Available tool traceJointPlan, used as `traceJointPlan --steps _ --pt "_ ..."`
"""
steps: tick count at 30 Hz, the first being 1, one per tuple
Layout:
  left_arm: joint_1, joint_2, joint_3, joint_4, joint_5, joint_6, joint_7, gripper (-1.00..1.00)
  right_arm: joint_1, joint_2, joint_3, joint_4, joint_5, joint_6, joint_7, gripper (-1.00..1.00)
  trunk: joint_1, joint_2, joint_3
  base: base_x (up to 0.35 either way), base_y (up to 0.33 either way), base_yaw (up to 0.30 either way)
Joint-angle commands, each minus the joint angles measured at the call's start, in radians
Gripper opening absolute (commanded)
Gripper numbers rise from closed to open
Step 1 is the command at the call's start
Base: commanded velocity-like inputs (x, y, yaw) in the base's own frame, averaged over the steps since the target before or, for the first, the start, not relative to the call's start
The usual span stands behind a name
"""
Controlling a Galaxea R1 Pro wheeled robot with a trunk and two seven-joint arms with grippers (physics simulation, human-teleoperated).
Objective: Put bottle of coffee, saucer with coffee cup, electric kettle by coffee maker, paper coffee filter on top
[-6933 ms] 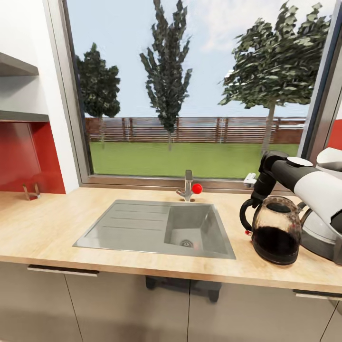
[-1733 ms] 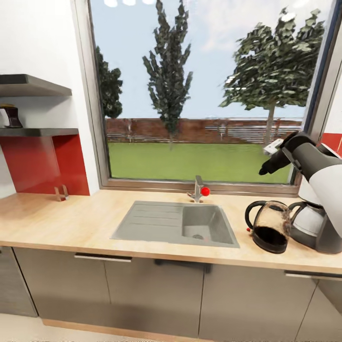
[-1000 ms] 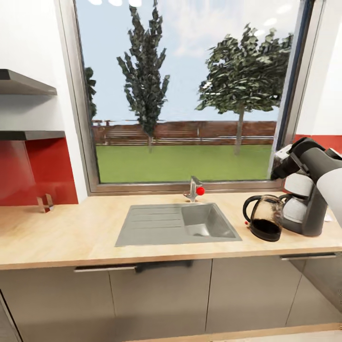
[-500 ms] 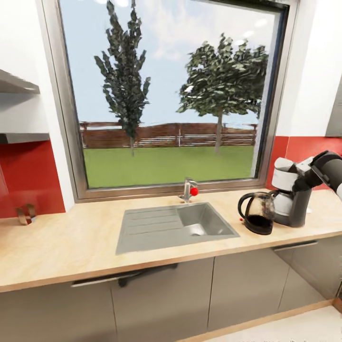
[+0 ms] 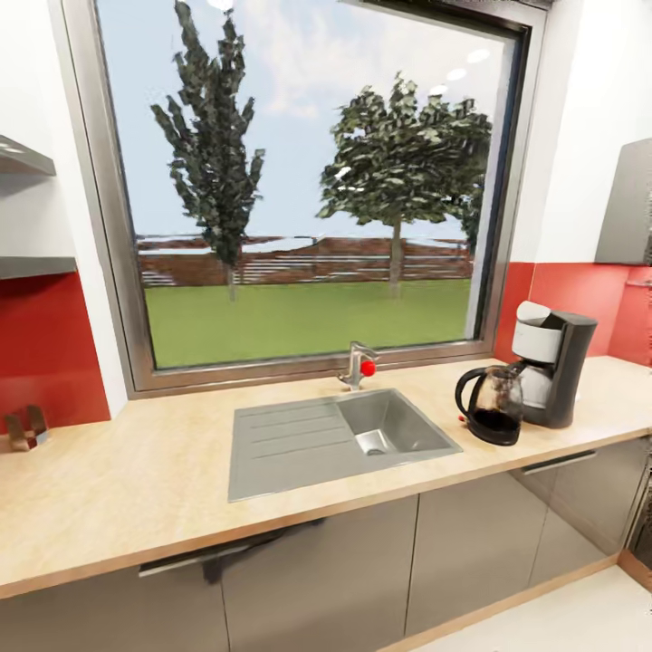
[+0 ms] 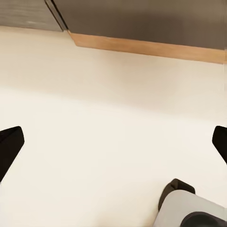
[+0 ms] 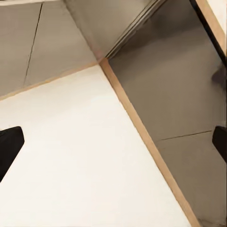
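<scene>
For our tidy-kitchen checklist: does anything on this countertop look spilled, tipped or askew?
Nothing stands out. The glass electric kettle stands upright beside the black coffee maker on the light wooden countertop, with no spill visible.

You see one coffee maker (image 5: pixel 553 365) and one electric kettle (image 5: pixel 492 405) on one wooden countertop (image 5: pixel 136 480), with one sink (image 5: pixel 330 438) and one faucet (image 5: pixel 355 364). You have one window (image 5: pixel 299 181) showing three trees, and one small holder (image 5: pixel 23 427) by the red backsplash. Two shelves (image 5: pixel 27 208) sit at the far left. Each wrist view gives you two dark fingertips (image 6: pixel 8 147) (image 7: pixel 9 146) over pale floor (image 6: pixel 104 142)
</scene>
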Motion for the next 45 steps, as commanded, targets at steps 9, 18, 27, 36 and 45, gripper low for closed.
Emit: traceJointPlan --steps 9,18,27,36,45 --pt "0.000 -0.014 0.004 -0.001 -0.053 -0.009 -0.007 1.00 0.490 0.042 -0.002 0.003 -0.274 -0.186 -0.002 1.00 0.000 -0.001 0.000 0.004 0.042 -0.046" --pt "0.000 -0.027 0.004 -0.003 -0.090 -0.012 -0.007 1.00 0.882 0.214 -0.002 0.003 -0.464 -0.433 -0.046 1.00 0.000 -0.001 0.000 0.000 0.001 -0.002" --pt "0.000 -0.067 0.005 -0.060 -0.091 -0.011 -0.006 1.00 1.096 0.400 -0.001 0.002 -0.480 -0.531 -0.057 1.00 0.000 -0.001 0.000 0.000 0.000 0.000" --pt "0.000 -0.130 0.006 -0.093 -0.090 -0.012 -0.013 1.00 1.204 0.530 0.005 -0.002 -0.325 -0.609 -0.059 1.00 0.000 -0.001 0.000 0.000 0.000 0.000" --pt "0.000 -0.260 0.005 -0.093 -0.095 0.032 -0.002 1.00 1.212 0.650 0.008 -0.092 -0.224 -0.621 -0.268 1.00 0.000 -0.001 0.000 0.000 0.000 0.000"
